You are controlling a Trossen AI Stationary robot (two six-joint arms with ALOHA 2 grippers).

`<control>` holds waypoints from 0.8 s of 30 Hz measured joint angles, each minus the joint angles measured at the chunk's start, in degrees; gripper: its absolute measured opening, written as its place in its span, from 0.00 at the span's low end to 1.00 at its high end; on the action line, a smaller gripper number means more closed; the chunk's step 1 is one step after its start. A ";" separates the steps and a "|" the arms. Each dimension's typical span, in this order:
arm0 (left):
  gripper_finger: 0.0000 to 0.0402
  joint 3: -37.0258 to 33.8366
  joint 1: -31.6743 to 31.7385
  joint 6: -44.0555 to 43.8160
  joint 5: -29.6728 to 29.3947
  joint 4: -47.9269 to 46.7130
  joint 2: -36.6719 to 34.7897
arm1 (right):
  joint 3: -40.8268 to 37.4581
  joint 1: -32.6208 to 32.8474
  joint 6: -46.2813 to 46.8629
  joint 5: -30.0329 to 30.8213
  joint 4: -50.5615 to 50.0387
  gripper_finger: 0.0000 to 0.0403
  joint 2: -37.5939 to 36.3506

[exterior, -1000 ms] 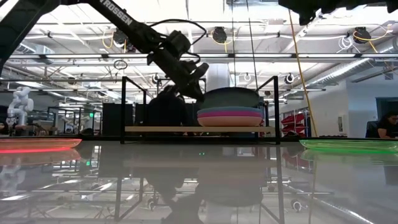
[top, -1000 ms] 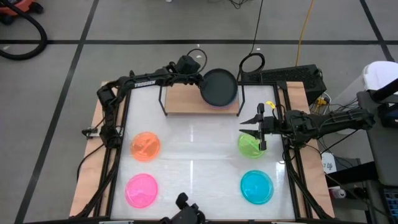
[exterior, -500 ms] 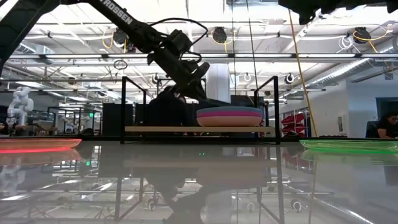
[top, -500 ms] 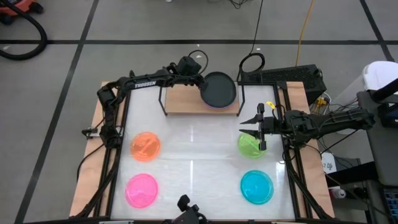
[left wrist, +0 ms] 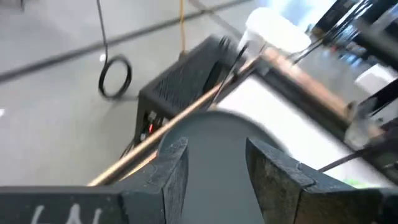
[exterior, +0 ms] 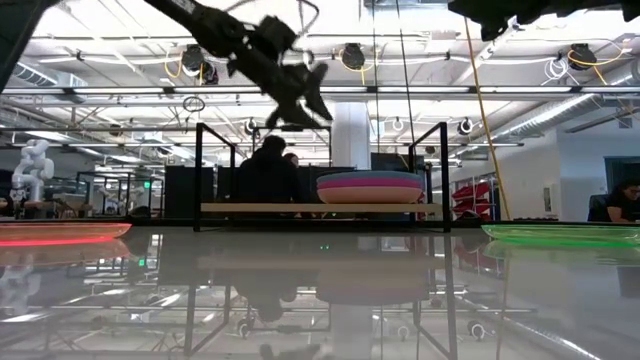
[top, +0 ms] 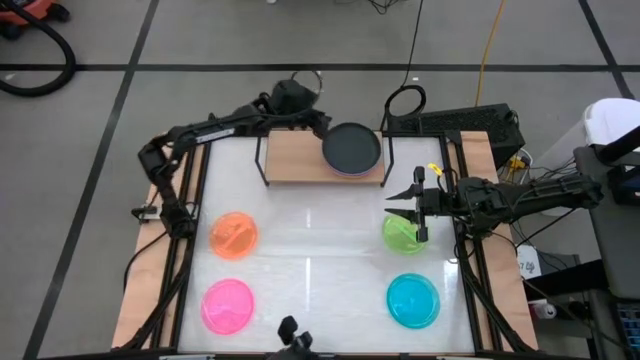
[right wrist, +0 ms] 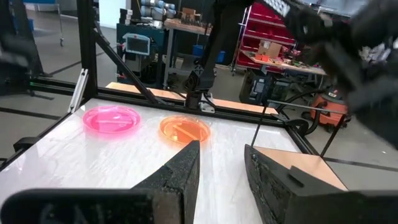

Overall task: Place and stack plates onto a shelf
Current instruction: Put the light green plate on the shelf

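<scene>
Left hand (top: 318, 122) open, empty, raised just beside shelf (top: 295, 158), black plate (top: 351, 147) topping stack there. Right hand (top: 418, 215) open, hovering over green plate (top: 400, 234), nearest loose one. Cyan plate (top: 413, 300) farther along right side of bench (top: 310, 245); orange plate (top: 235, 236) and hot pink plate (top: 228, 305) far across, likely left arm's. Shelf's left half bare; bench middle open.

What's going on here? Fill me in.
The robot is stacking plates on the shelf. The black plate tops a stack at the shelf's right end. The left gripper, open and empty, is raised beside that stack. The right gripper is open over the green plate. The orange plate, hot pink plate and cyan plate lie on the table.
</scene>
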 joint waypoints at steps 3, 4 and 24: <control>0.41 0.00 -0.59 1.54 0.36 -0.94 -5.69 | 0.00 0.00 -0.06 0.00 -0.18 0.28 0.00; 0.41 0.02 -1.17 2.36 0.37 -1.69 -7.63 | 0.00 0.00 -0.07 0.00 -0.39 0.28 0.00; 0.41 -45.81 -30.94 2.59 -20.41 32.72 -38.15 | -0.02 0.22 5.27 -2.56 5.57 0.28 0.00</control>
